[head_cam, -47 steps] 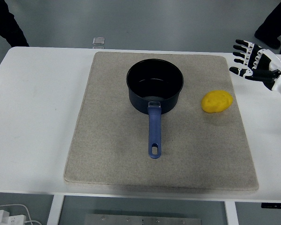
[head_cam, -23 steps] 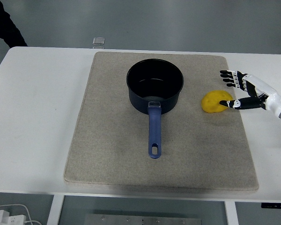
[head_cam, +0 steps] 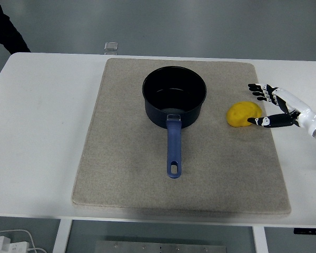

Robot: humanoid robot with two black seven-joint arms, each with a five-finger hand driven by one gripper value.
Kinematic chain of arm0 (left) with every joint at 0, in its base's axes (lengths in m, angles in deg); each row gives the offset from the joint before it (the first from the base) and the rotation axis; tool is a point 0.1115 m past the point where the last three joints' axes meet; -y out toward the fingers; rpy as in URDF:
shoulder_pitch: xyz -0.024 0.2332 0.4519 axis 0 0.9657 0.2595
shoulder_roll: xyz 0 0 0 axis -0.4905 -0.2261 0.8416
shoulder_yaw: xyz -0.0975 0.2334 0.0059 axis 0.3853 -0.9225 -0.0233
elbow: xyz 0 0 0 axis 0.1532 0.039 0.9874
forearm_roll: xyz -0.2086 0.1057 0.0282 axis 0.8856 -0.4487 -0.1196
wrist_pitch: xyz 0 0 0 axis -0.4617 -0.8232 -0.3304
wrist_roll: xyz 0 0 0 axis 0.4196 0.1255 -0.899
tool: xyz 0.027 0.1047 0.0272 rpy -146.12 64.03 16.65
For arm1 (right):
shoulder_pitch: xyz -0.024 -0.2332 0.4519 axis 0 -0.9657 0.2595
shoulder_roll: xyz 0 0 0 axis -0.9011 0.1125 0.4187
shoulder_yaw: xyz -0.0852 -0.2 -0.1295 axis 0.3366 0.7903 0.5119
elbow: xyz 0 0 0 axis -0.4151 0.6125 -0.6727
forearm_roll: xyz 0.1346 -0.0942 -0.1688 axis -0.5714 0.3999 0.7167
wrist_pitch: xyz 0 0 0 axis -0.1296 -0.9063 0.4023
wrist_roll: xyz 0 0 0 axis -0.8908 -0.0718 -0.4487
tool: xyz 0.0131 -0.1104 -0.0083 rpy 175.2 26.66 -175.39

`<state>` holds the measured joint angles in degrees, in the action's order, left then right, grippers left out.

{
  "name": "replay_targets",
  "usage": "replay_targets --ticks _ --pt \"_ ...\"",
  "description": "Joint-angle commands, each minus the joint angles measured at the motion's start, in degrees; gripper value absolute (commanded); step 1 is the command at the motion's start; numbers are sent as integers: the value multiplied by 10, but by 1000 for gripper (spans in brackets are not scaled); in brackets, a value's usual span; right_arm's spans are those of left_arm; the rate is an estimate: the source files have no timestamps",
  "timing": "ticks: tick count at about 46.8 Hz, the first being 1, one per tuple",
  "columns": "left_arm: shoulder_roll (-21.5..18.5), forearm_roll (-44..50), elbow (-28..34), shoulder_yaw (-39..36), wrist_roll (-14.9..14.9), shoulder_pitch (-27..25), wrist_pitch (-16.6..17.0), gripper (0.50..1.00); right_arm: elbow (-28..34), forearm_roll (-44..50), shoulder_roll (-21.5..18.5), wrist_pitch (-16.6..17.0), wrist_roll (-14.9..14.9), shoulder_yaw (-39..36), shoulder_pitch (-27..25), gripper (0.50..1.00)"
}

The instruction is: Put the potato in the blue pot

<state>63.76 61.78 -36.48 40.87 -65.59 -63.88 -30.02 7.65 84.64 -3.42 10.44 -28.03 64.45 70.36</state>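
Scene inventory, left to right. One white table [head_cam: 42,132], rounded corners, near edge along the bottom of the view. At the top left corner, a dark sleeve [head_cam: 5,26] of a person, off the table. Below the table at lower left, one white cable with a plug [head_cam: 8,242] on the floor.

One small clear square object [head_cam: 111,46] sits off the table just beyond its far edge. One beige mat [head_cam: 121,174] covers the middle of the table.

One blue pot [head_cam: 174,95] stands upright on the far half of the mat, dark inside, nothing visible in it. Its single blue handle [head_cam: 173,147] points toward the near edge and has one hole at the tip.

One yellow potato [head_cam: 244,114] lies on the mat to the right of the pot, near the mat's right edge, well apart from the pot and outside it.

One robot hand in view: the right hand [head_cam: 271,105] enters from the right edge, low over the table. Fingers spread, not closed on anything. The thumb [head_cam: 266,122] points left and its tip meets the potato's right side; the other fingertips [head_cam: 257,88] fan out just beyond the potato's far right. No firm grasp visible. Left arm is out of frame.
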Motion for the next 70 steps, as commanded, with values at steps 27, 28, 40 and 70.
replay_targets --ticks 27,28,40,70 --pt "0 0 1 0 0 0 0 996 3 3 -26 -22 0 -1 -19 809" --pt "0 0 1 0 0 0 0 996 3 3 -26 -22 0 -1 -19 799" --pt "0 0 0 -1 0 0 0 996 5 3 -31 -31 0 -1 -23 666" --pt "0 0 -1 -1 0 0 0 996 2 -4 -28 -42 10 -3 -12 500"
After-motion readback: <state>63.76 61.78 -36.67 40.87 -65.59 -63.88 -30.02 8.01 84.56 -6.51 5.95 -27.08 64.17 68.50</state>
